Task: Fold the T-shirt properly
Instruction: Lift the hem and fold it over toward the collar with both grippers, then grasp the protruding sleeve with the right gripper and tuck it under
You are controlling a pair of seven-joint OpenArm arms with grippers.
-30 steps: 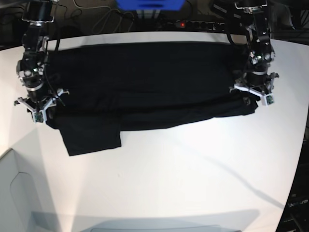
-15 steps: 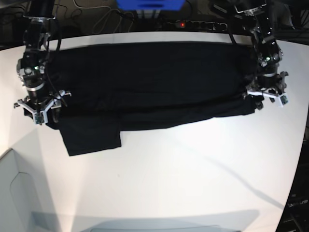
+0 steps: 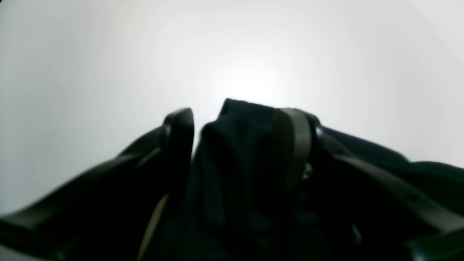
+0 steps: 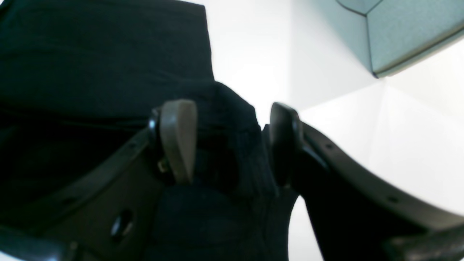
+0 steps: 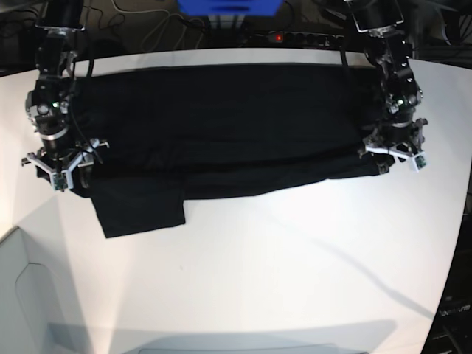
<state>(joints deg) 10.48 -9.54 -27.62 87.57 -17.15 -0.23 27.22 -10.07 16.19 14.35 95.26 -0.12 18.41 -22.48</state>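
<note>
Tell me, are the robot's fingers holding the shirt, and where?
Cloth of the black T-shirt bunches between the fingers of both grippers, at its two side edges, but both pairs stand apart, so a real hold cannot be told.

Right gripper (image 4: 232, 141) jaws apart, black T-shirt (image 4: 105, 61) fold between them, white table (image 4: 250, 47) beyond.

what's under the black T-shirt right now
The T-shirt lies spread across the white table, which shows around it on the near side and at both ends. Whatever the cloth covers, including its folded-under layers, cannot be seen.
</note>
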